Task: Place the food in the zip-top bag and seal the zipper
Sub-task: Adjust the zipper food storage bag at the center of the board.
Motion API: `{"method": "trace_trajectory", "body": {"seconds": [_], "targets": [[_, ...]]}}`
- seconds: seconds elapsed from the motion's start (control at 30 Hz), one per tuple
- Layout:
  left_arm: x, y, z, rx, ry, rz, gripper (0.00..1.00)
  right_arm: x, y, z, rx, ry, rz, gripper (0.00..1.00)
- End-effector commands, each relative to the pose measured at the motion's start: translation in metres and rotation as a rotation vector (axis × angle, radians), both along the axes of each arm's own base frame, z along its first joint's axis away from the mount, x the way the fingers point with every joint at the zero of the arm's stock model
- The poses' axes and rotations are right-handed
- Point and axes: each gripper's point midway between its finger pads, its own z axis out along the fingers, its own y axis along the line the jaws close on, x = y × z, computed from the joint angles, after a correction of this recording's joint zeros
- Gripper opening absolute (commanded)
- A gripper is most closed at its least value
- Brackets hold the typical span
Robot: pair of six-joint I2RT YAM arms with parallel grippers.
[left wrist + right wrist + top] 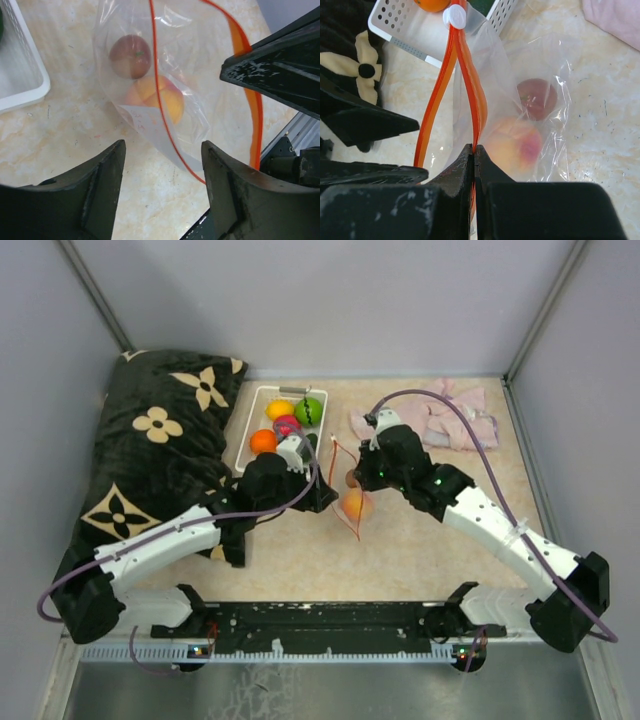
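The clear zip-top bag point(345, 495) stands with its mouth open between my two grippers. Inside it lie a peach food piece point(156, 100) and a brown-red one point(130, 56). My right gripper point(474, 150) is shut on one side of the orange zipper point(479, 102), whose white slider point(455, 16) sits at the far end. In the left wrist view my left gripper point(162, 170) is open with nothing between its fingers, above the table just short of the bag's near corner. Orange point(263, 441), yellow point(280, 408), red point(287, 425) and green point(308, 410) food pieces lie in the white basket point(243, 445).
A black pillow with beige flowers point(160, 450) fills the left side, touching the basket. A pink cloth point(450, 420) lies at the back right. Grey walls enclose the table on three sides. The right gripper's dark fingers point(280, 70) reach into the left wrist view.
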Motion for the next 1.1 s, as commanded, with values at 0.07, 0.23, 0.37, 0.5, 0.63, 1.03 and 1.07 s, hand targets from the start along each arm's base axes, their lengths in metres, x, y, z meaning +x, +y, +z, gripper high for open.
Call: {"method": "trace_trajectory", "body": {"seconds": [0.07, 0.23, 0.37, 0.5, 0.63, 1.03, 1.07], "targets": [[-0.003, -0.024, -0.014, -0.016, 0.059, -0.072, 0.55, 0.01, 0.001, 0.01, 0.04, -0.043, -0.025, 0.0], [0.0, -0.032, -0.013, -0.002, 0.061, -0.094, 0.23, 0.012, -0.008, 0.008, 0.005, -0.043, -0.048, 0.0], [0.011, -0.022, 0.017, 0.032, -0.016, -0.055, 0.07, 0.017, -0.032, 0.009, -0.119, -0.071, -0.101, 0.0], [0.017, -0.014, 0.055, 0.053, -0.101, -0.039, 0.03, 0.02, -0.06, 0.016, -0.264, -0.108, -0.15, 0.0], [0.016, -0.015, 0.072, 0.049, -0.137, -0.062, 0.0, 0.021, -0.074, 0.026, -0.347, -0.135, -0.158, 0.0], [0.034, -0.008, 0.03, 0.19, -0.101, -0.001, 0.0, 0.026, -0.095, 0.044, -0.392, -0.191, -0.191, 0.0], [0.033, -0.011, 0.03, 0.178, -0.102, -0.016, 0.01, 0.026, -0.093, 0.039, -0.388, -0.18, -0.184, 0.0]]}}
